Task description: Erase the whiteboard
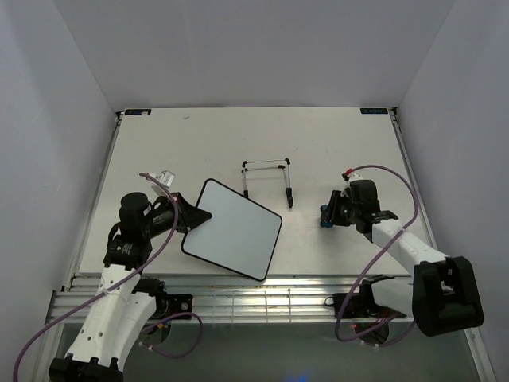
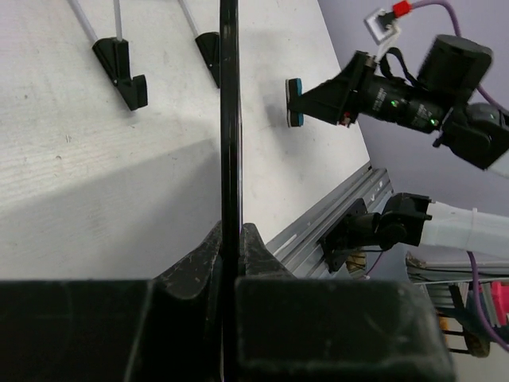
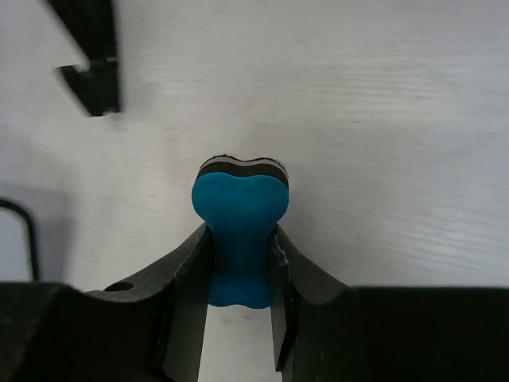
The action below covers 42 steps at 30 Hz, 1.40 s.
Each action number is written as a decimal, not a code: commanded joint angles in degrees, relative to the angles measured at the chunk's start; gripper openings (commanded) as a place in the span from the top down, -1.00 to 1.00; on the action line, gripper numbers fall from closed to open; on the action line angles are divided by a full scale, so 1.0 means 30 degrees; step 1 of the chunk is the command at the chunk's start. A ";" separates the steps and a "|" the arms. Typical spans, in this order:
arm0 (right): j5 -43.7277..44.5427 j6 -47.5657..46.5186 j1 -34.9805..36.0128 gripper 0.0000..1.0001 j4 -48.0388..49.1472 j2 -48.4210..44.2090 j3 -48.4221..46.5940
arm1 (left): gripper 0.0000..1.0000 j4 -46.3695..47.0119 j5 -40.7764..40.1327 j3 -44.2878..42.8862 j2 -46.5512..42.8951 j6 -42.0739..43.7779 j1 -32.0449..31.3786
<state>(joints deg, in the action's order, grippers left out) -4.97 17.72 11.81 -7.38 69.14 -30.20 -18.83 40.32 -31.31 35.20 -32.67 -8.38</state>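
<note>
The whiteboard (image 1: pixel 235 228) is white with a thin black frame and shows no marks; it is tilted near the front middle of the table. My left gripper (image 1: pixel 193 219) is shut on its left edge. In the left wrist view I see the board edge-on (image 2: pixel 229 119) between my fingers. My right gripper (image 1: pixel 327 216) is shut on the blue bone-shaped eraser (image 3: pixel 240 208), held to the right of the board and apart from it. The eraser also shows in the left wrist view (image 2: pixel 294 102).
A thin silver wire stand (image 1: pixel 268 179) sits on the table behind the board; its feet show in the left wrist view (image 2: pixel 127 70). The table's front metal rail (image 1: pixel 262 285) runs just below the board. Grey walls close in both sides.
</note>
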 commanded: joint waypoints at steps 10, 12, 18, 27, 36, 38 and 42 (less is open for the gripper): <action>-0.4294 0.2765 0.9591 0.60 1.1189 -0.0908 0.0869 | 1.00 0.0623 -0.0343 0.0359 0.0600 -0.2266 -0.0018; -0.3736 0.2884 1.0093 0.63 1.0810 0.0004 -0.0036 | 1.00 0.0535 -0.0284 0.0417 0.0571 -0.2266 -0.0018; -0.2766 0.2738 1.0593 0.65 1.0576 0.3898 -0.0949 | 1.00 0.0505 -0.0050 0.0593 0.0396 -0.2324 -0.0019; -0.0454 0.3294 1.0477 0.67 0.8176 0.5776 -0.0686 | 1.00 0.0007 -0.0343 0.0651 0.0073 -0.1797 -0.0047; -0.2327 0.2623 0.8020 0.67 0.5508 0.7393 -0.1741 | 1.00 -0.1161 -0.0867 0.0184 -0.0453 -0.1183 -0.0019; -0.2268 0.2300 0.7432 0.67 0.4923 0.7042 -0.1712 | 1.00 -0.1573 -0.1133 -0.0255 -0.0571 -0.0804 -0.0018; -0.1568 0.1304 0.5706 0.66 0.2613 0.4415 -0.1887 | 1.00 -0.2336 -0.1573 -0.0754 -0.0834 -0.0450 -0.0047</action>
<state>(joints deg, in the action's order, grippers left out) -13.26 26.02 32.05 10.35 87.26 -35.79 -25.76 34.00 -30.04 34.26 -37.32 -8.05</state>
